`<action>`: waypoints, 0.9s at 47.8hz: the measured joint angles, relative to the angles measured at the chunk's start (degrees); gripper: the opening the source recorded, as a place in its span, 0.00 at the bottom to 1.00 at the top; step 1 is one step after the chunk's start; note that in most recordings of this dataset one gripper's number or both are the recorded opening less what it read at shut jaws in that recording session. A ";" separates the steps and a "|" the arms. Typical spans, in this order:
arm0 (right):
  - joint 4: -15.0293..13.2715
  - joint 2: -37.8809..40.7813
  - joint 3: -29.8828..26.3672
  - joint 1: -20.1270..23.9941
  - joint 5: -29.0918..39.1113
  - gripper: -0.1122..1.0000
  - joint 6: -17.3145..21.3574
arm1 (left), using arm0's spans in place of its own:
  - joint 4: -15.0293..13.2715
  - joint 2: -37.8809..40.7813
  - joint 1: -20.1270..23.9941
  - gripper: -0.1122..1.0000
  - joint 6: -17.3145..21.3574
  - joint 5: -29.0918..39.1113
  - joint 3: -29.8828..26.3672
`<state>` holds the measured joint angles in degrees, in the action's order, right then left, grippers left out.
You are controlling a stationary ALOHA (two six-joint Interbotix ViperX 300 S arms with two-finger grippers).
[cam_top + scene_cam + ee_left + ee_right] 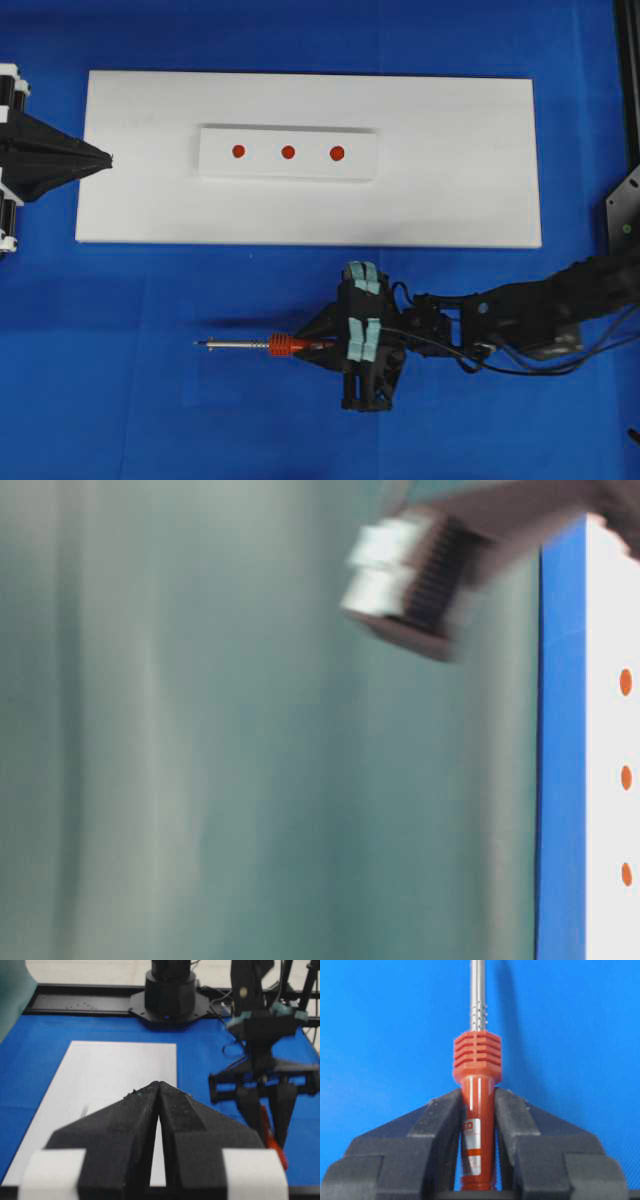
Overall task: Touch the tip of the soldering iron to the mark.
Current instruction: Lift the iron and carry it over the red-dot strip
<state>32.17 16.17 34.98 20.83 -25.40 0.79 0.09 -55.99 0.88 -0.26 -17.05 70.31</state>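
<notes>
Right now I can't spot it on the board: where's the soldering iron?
Overhead, the iron lies over the blue cloth below the white board, gripped by the right hand, tip pointing left.

Bright, even light; table-level view heavily blurred.

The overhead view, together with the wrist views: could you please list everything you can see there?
Soldering iron: one, red-orange handle, silver shaft, over the blue cloth below the board.
Tip: one, dark, pointing left.
Board: one, white, on the cloth.
Strip: one, white, on the board's middle.
Marks: three, red, along the strip.
Cloth: one, blue.
Left gripper: black, shut, at the board's left edge.
Right gripper: black, shut on the soldering iron's handle.
</notes>
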 measured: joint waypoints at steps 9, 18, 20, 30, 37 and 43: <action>0.09 -8.44 0.18 -1.93 6.33 0.16 -5.36 | -0.09 0.00 0.09 0.10 0.00 0.09 0.18; 0.00 -16.52 0.18 -2.37 12.92 0.16 -10.63 | 0.00 0.00 0.00 0.10 -0.09 0.00 0.18; 0.00 -18.02 0.18 -2.64 13.97 0.16 -11.25 | -0.09 0.00 0.09 0.10 -0.09 0.00 0.18; -0.09 -23.20 0.26 -3.78 17.14 0.16 -12.30 | -0.09 0.00 0.00 0.10 -0.09 0.00 0.18; -0.26 -23.55 0.26 -3.87 17.58 0.16 -12.30 | 0.00 0.00 0.09 0.10 -0.09 0.00 0.18; -0.79 -23.55 0.26 -4.04 17.75 0.16 -12.48 | -0.09 0.00 0.09 0.10 -0.09 0.00 0.18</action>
<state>31.38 -7.38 35.24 16.79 -7.65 -11.69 0.00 -55.99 0.97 -0.35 -17.05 70.49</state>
